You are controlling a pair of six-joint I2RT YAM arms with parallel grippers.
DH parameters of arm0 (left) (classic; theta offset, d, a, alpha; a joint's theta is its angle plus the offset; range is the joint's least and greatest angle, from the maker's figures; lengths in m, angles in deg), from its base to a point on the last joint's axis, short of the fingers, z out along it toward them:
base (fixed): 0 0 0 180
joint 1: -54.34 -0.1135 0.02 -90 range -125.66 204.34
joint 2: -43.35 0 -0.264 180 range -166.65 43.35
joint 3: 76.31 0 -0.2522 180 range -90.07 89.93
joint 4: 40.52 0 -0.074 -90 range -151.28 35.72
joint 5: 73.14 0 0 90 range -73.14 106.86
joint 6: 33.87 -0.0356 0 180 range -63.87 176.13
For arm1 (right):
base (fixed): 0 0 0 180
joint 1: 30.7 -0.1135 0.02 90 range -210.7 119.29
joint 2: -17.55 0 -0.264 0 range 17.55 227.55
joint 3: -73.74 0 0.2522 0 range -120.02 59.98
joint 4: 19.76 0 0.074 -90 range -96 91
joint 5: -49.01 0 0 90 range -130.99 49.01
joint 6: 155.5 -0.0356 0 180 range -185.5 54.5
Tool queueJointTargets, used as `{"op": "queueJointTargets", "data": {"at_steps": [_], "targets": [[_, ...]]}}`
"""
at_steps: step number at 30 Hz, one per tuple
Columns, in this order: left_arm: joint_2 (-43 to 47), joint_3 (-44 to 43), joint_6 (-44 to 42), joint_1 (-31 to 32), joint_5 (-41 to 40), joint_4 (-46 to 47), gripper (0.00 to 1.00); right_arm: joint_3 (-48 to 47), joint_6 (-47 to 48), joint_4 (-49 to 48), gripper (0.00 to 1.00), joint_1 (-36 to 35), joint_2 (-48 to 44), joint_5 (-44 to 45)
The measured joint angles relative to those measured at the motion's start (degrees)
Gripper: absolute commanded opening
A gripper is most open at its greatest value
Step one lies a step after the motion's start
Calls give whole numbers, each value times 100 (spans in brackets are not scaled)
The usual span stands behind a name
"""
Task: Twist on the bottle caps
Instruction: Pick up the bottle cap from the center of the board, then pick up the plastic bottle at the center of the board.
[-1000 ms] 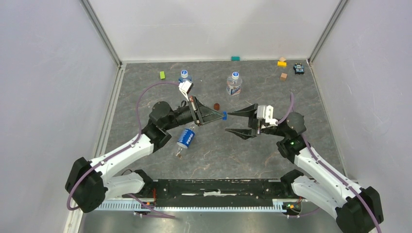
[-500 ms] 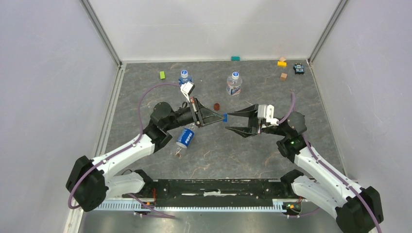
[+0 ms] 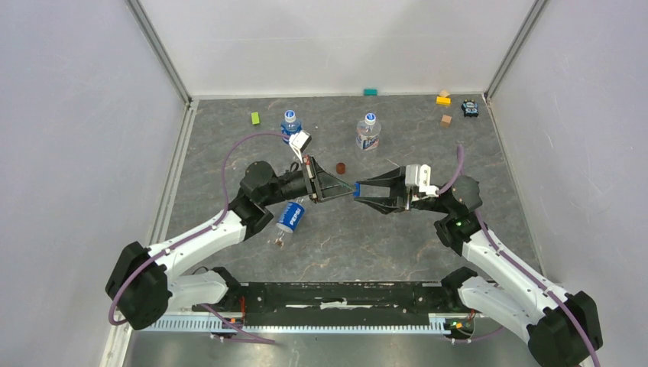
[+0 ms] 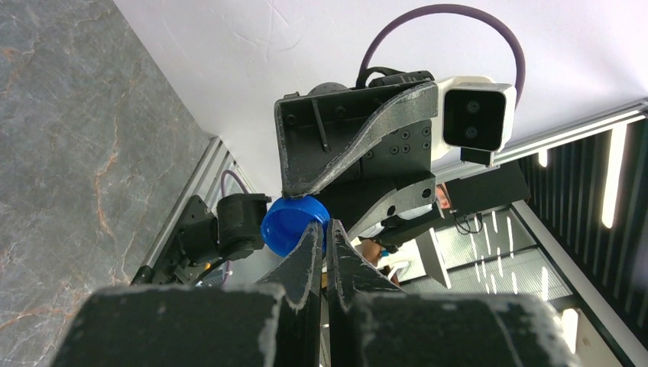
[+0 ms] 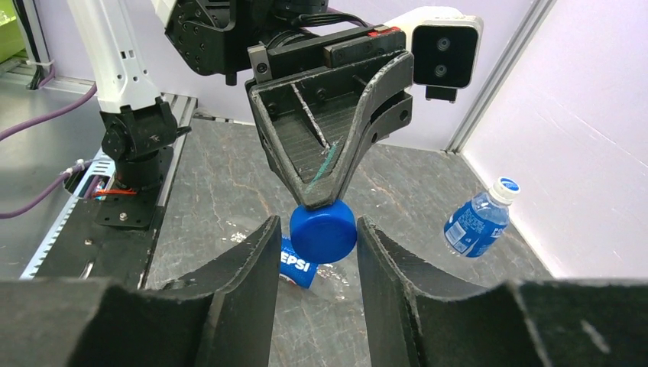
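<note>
Right gripper (image 5: 317,225) is closing, flanking blue cap (image 5: 323,231) clenched in left gripper (image 4: 324,231), near 1 toppled bottle (image 3: 290,218).

Cap (image 5: 323,229) between left gripper (image 4: 325,233) and right gripper (image 5: 317,223)

You had a grey marbled table (image 3: 367,245) before you. A small clear plastic bottle with a blue label (image 3: 290,218) lay on its side left of the middle, neck towards the near edge. Two upright capped bottles stood further back, well apart: the left upright bottle (image 3: 289,121) and the right upright bottle (image 3: 367,134). A dark red-brown disc (image 3: 341,167) lay nearer than the pair. Towards the far edge sat a green block (image 3: 255,118), a teal block (image 3: 370,92), a yellow block (image 3: 443,99), a tan block (image 3: 445,120) and a small dark toy (image 3: 469,108).
</note>
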State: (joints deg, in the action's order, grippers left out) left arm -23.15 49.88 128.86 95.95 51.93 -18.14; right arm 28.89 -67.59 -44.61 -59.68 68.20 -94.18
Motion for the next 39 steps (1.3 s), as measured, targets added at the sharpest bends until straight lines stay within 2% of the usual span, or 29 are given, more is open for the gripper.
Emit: {"op": "queueJointTargets", "data": {"at_steps": [9, 12, 13, 15, 18, 22, 23, 24, 25, 30, 33, 37, 38, 39], "targets": [[0, 0, 2, 0, 4, 0, 2, 0, 42, 9, 38, 0, 0, -4], [0, 0, 2, 0, 4, 0, 2, 0, 52, 13, 30, 0, 0, 2], [0, 0, 2, 0, 4, 0, 6, 0, 66, 17, 27, 0, -2, 2], [0, 0, 2, 0, 2, 0, 19, 2, 72, 28, 12, 0, 0, 4], [-11, 0, 35, 0, 0, 13, 36, 0, 87, 61, 0, 0, 0, 2], [-11, 2, 33, -2, -7, -28, 66, 0, 92, 245, 0, 0, 4, 44], [-7, 2, 4, -2, -9, -70, 78, 0, 92, 317, 0, 0, 4, 70], [15, 2, -33, -15, -37, -197, 96, 0, 122, 400, 0, 0, 4, 92], [50, 4, -111, -24, -52, -317, 100, 0, 153, 479, 0, 0, 4, 114], [691, 7, -807, -184, -546, -1655, 100, 0, 352, 979, 0, 0, -57, 310], [1493, 7, -1311, -247, -1322, -2695, 100, 0, 398, 1145, 0, 0, -98, 404], [2632, 46, -2170, -275, -2332, -3786, 91, 0, 389, 1239, 0, 0, -101, 446], [2809, -7, -2444, -275, -2588, -4157, 92, 0, 387, 1255, 0, 0, -101, 457], [2887, -149, -2695, -275, -2782, -4575, 98, 0, 385, 1263, 0, 0, -98, 463]]}}
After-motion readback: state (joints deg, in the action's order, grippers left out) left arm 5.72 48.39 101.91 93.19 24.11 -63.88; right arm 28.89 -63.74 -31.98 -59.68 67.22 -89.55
